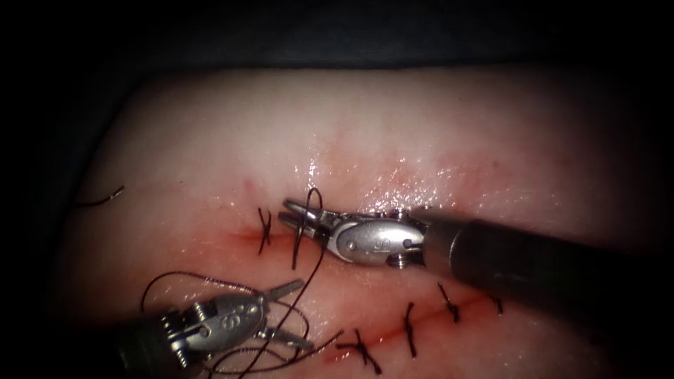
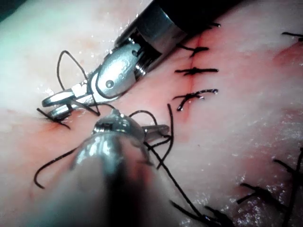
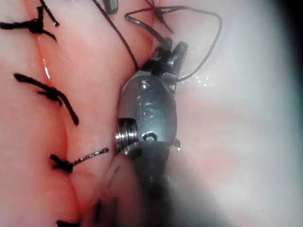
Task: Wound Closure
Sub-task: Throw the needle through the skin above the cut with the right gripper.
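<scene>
The tissue (image 1: pixel 421 126) has a short upper cut (image 1: pixel 242 237) with one stitch (image 1: pixel 264 230) across it. My right tool (image 1: pixel 288 213) lies over this cut just right of the stitch, its jaws slightly open. A loop of dark thread (image 1: pixel 314 195) is draped around them, as the right wrist view (image 3: pixel 171 47) and the left wrist view (image 2: pixel 54 105) also show. My left tool (image 1: pixel 295 314) sits below, jaws wide open and holding nothing. Thread (image 1: pixel 309 281) runs from the loop down between them and coils near the tool.
A second, slanting cut (image 1: pixel 428 319) to the lower right carries several knotted stitches (image 1: pixel 409 328) with short tails. A cut end of thread (image 1: pixel 105 198) lies at the tissue's left edge. Red fluid tints both cuts. The right shaft (image 1: pixel 533 263) crosses above the lower cut.
</scene>
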Controlling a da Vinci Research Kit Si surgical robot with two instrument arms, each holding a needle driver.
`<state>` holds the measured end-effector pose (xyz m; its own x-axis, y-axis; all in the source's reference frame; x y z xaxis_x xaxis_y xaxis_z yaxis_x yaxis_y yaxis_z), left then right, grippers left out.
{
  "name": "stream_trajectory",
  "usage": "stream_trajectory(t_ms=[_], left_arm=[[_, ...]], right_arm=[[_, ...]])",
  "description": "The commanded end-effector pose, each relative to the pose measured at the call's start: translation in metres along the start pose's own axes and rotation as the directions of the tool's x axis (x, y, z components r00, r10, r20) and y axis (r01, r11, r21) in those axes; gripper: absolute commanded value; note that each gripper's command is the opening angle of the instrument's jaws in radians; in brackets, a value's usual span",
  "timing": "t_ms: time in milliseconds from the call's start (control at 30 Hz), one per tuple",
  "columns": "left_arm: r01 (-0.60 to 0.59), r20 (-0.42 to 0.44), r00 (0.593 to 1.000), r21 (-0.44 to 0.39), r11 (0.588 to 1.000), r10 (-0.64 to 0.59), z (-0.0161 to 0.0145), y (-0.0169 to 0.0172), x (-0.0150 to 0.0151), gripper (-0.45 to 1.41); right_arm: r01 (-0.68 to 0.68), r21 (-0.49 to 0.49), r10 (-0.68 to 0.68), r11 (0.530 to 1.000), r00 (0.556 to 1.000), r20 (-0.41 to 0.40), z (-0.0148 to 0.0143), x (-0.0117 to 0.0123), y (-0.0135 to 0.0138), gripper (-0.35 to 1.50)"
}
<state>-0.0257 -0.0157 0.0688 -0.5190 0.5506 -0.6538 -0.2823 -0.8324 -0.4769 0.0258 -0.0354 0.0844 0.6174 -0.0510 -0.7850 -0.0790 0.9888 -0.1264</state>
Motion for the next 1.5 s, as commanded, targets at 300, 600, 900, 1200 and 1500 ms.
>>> stream_trajectory(t_ms=[300,600,900,1200,1500], left_arm=[[-0.002,-0.001,1.000,0.001,1.000,0.002,0.0004,-0.0003,0.0002,0.61],[0.006,0.005,1.000,0.012,1.000,-0.006,0.0001,-0.0010,0.0006,0.61],[0.049,0.041,0.998,0.088,0.995,-0.053,-0.0011,-0.0034,0.0014,0.61],[0.043,0.032,0.998,0.095,0.995,-0.046,-0.0005,-0.0035,0.0016,0.59],[0.020,0.023,1.000,0.076,0.997,-0.022,0.0001,-0.0028,0.0024,0.56]], right_arm=[[-0.052,-0.012,0.052,0.999,0.998,-0.030,0.0007,0.0002,0.0006,-0.35],[-0.266,-0.046,0.261,0.963,0.961,-0.097,-0.0008,0.0026,0.0037,-0.35],[-0.308,-0.077,0.285,0.948,0.933,-0.221,-0.0024,0.0050,0.0076,-0.35],[-0.328,-0.087,0.304,0.941,0.928,-0.215,-0.0026,0.0047,0.0099,-0.35],[-0.289,-0.117,0.248,0.950,0.928,-0.277,-0.0032,0.0058,0.0099,0.09]])
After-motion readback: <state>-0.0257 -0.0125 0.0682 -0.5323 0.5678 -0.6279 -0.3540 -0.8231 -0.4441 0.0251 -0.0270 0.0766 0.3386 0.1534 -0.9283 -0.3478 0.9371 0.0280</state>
